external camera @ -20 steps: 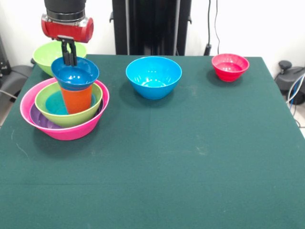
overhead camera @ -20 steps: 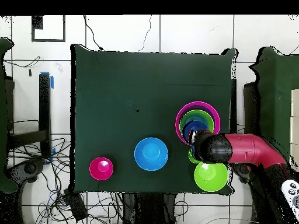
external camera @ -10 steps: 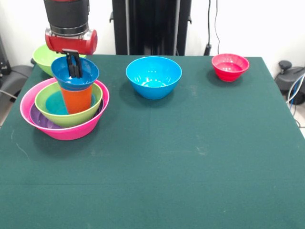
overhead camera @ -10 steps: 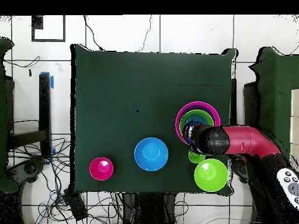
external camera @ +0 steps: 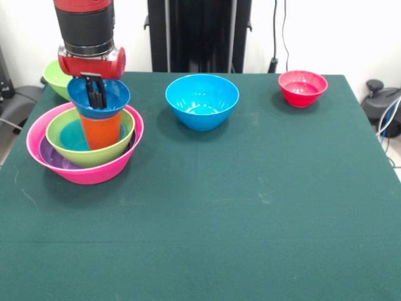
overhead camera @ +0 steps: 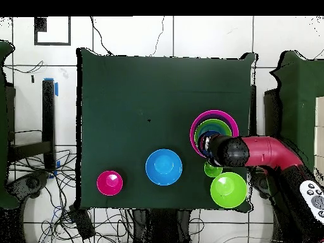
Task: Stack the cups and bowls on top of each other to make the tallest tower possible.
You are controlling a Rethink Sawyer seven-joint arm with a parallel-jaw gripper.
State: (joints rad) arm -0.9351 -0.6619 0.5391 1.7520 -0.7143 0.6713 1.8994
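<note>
One small blue bowl (external camera: 98,97) sits atop the orange cup (external camera: 100,130) in the tower (external camera: 84,145); gripper (external camera: 95,95) dips inside it, can't tell if it's clenched; lime bowl (external camera: 55,73) half-hidden behind the arm.

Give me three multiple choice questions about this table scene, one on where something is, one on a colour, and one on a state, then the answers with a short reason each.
1. Where is the small red bowl?
A. inside the pink bowl
B. alone near a table corner
C. on the orange cup

2. What colour is the bowl sitting on top of the orange cup?
A. blue
B. purple
C. red

3. How does the large blue bowl stand?
A. upside down
B. on its side
C. upright and empty

Answers:
1 B: it stands apart from everything else by the corner.
2 A: a small blue bowl caps the cup, with the gripper reaching into it.
3 C: its open mouth faces up and nothing is inside.
</note>
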